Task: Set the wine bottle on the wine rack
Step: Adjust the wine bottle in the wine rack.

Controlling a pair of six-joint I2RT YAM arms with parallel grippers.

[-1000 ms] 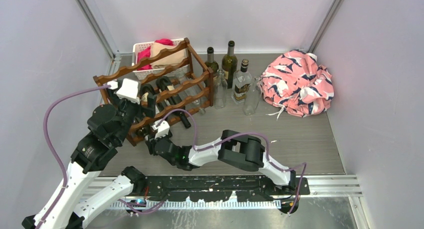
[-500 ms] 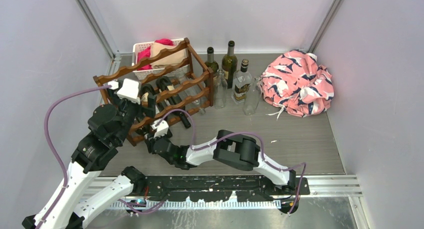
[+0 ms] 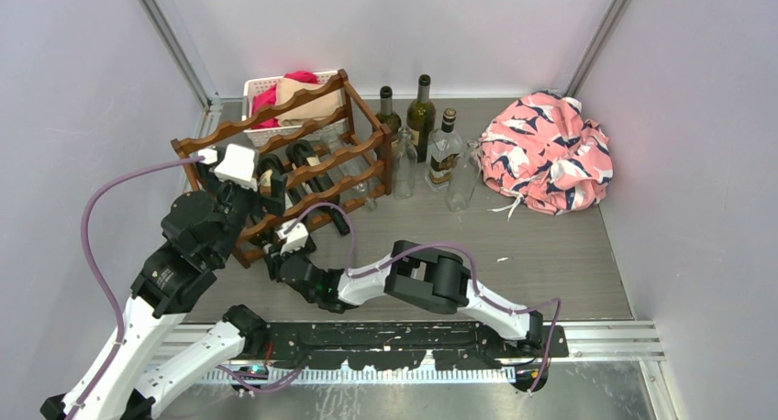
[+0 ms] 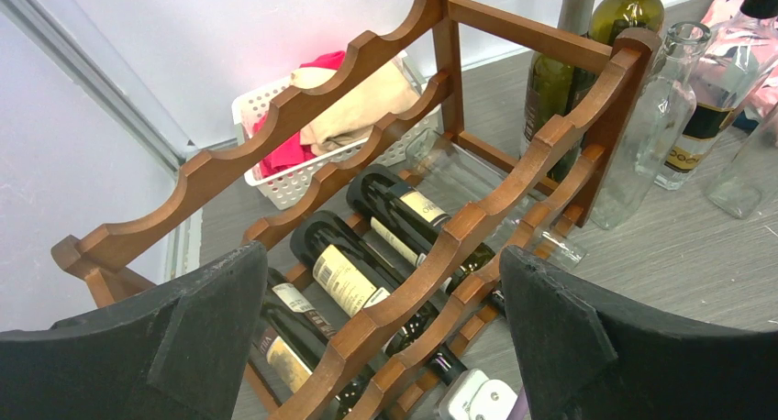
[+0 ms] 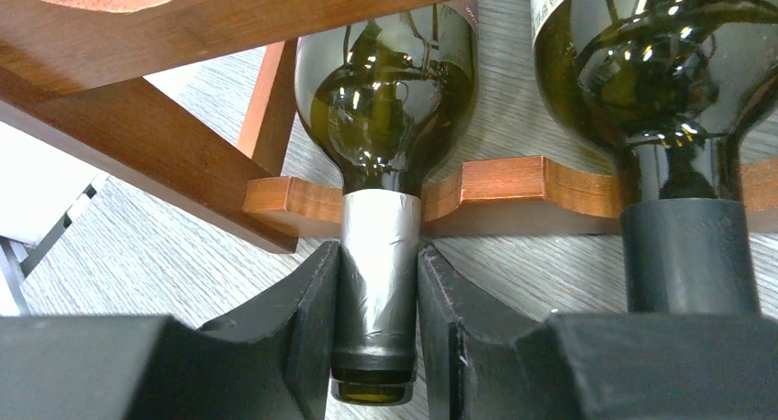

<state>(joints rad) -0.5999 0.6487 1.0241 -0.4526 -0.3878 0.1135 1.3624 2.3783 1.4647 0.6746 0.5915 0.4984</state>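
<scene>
Shifted leftward since a second earlier, right arm elbow; right gripper pinched on silver-foiled neck of glossy dark-green wine bottle, belly just ahead of fingertips in scalloped wooden wine rack, base hidden behind rail; left gripper spread wide, empty.

One wine rack holds at least three dark wine bottles and one clear bottle, all lying down. Just right of the rack stand five upright bottles: two dark green and three of clear glass. Behind the rack sits one white basket, and well to its right lies one pink cloth bundle.
</scene>
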